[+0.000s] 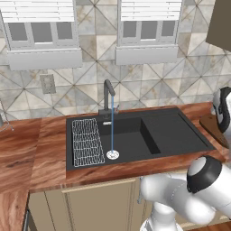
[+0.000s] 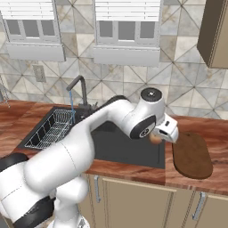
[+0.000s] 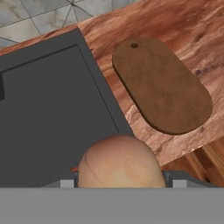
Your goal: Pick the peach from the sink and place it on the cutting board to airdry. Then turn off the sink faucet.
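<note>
My gripper (image 2: 156, 139) is shut on the peach (image 3: 119, 166), a pale orange round fruit that shows between the two fingertips in the hand view. In the right base view the peach (image 2: 154, 138) hangs under the hand, above the right edge of the black sink (image 2: 127, 149). The cutting board (image 2: 192, 156) lies just right of it on the wood counter, bare on top; it also appears as the cutting board (image 3: 162, 85) ahead of the hand. The dark sink faucet (image 1: 107, 95) stands behind the basin with a blue water stream (image 1: 112, 133) running down.
A white wire rack (image 1: 86, 142) sits in the left part of the sink (image 1: 180, 133), and a white drain disc (image 1: 113, 155) lies under the stream. A wall cabinet (image 2: 216, 33) hangs at upper right. The counter's front edge runs close below the board.
</note>
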